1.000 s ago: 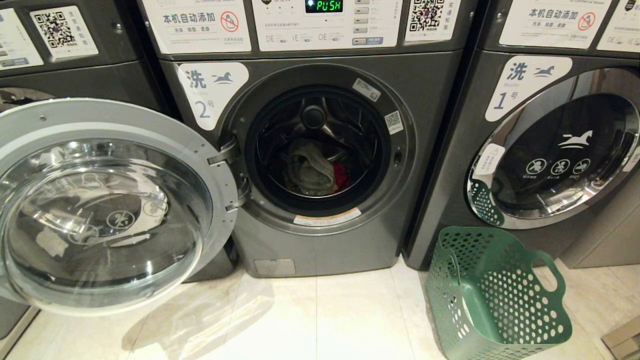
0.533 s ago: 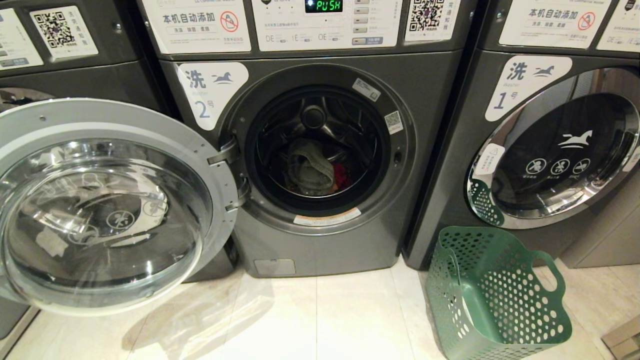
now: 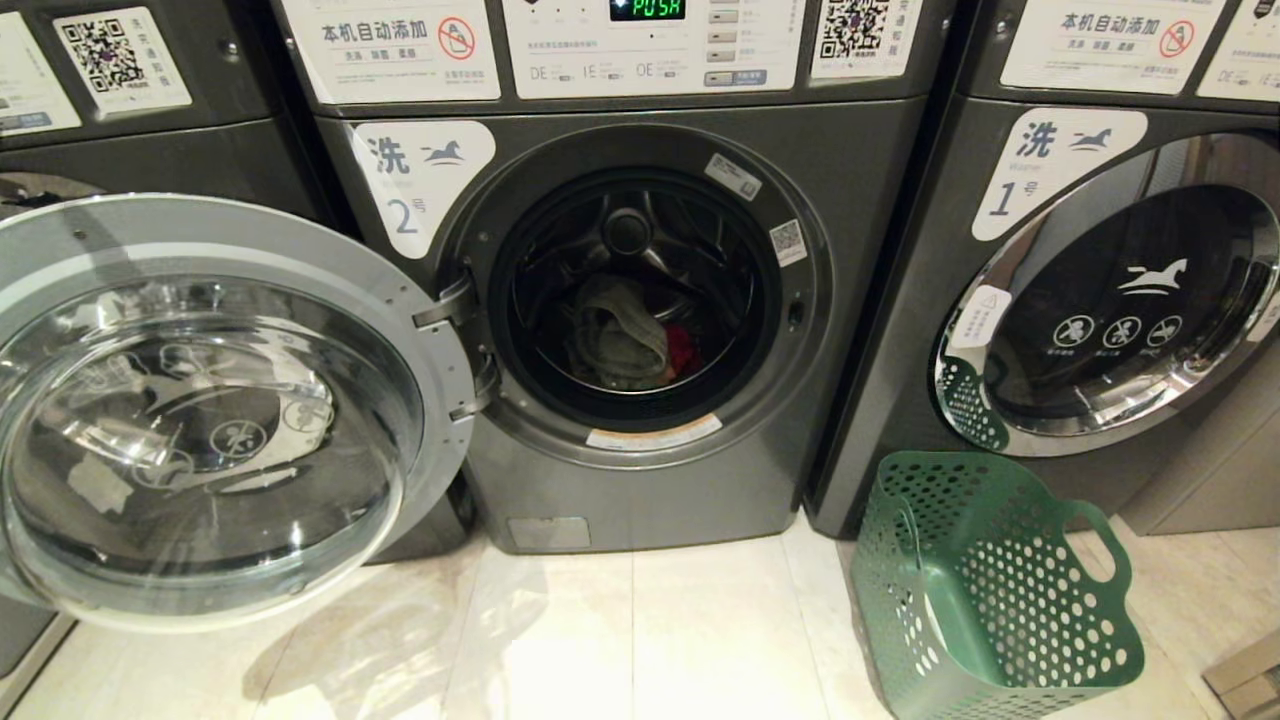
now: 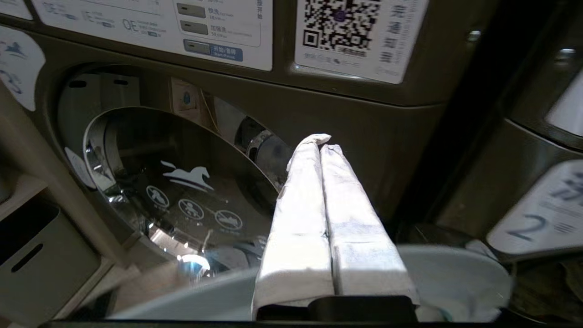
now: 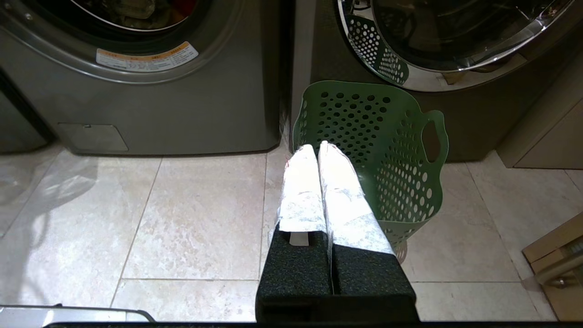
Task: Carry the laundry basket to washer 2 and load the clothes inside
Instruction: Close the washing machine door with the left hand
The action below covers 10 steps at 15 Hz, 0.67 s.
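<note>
Washer 2 (image 3: 640,300): we take this dark grey front-loader as our landmark; a white label with "2" and a horse sits at the upper left of its round opening.
Door (image 3: 210,400): we see its chrome-ringed glass door swung fully open to the left of washer 2, hanging from the hinge at the opening's left edge.
Clothes (image 3: 625,335): we see them lying low in the drum of washer 2, a grey-green piece in front with a patch of red (image 3: 682,352) just beside it on the right; we see no yellow from here.
Laundry basket (image 3: 985,590): it stands on the tiled floor (image 3: 640,640) to the lower right of washer 2, just in front of washer 1 (image 3: 1100,290), and we see nothing inside it.
Left gripper (image 4: 319,142): our left fingers are pressed together with nothing between them; it is raised above the open door's rim, to the left of washer 2, facing a neighbouring washer's closed door.
Right gripper (image 5: 315,148): our right fingers are pressed together and empty; it hangs over the floor in front of washer 2, tips pointing toward the basket.
</note>
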Tool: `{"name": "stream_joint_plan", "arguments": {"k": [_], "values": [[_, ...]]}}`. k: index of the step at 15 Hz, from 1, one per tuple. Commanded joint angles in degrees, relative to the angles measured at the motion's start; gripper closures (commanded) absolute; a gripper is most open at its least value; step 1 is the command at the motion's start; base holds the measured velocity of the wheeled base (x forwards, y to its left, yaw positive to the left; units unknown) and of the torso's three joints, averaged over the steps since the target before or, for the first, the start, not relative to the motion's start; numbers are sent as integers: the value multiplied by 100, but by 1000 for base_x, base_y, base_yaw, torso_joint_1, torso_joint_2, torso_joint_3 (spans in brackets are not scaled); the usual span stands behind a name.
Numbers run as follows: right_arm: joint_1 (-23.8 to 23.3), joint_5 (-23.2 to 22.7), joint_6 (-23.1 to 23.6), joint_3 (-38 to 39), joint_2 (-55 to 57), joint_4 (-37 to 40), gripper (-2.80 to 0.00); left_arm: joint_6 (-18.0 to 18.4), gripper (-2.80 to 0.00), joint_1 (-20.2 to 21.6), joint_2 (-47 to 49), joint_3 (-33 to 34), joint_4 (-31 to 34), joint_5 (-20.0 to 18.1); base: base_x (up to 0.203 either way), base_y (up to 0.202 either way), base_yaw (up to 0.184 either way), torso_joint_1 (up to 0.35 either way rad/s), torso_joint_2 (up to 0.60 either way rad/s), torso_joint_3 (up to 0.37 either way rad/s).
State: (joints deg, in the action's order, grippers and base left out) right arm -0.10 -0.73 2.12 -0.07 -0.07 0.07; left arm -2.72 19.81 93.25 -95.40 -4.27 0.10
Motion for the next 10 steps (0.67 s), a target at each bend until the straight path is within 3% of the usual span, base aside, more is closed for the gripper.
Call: {"name": "stream_joint_plan", "arguments": {"k": [1,3,6,10], "values": [[1,-6,-25,-1,7,1,0,-11,0,385,1478,-1095,83,-398,0,0,0,0,0,0],[1,-6,-45,-1,7,1,0,-32,0,677,1685,-1287,418,-1122,0,0,0,0,0,0],[1,-6,-36,-1,7,1,0,-306,0,813,1758,-1280,705,-1353,0,0,0,0,0,0],[1,-6,-36,-1,7,1,0,-343,0,805,1625,-1281,1718,-1413,0,0,0,0,0,0]]}}
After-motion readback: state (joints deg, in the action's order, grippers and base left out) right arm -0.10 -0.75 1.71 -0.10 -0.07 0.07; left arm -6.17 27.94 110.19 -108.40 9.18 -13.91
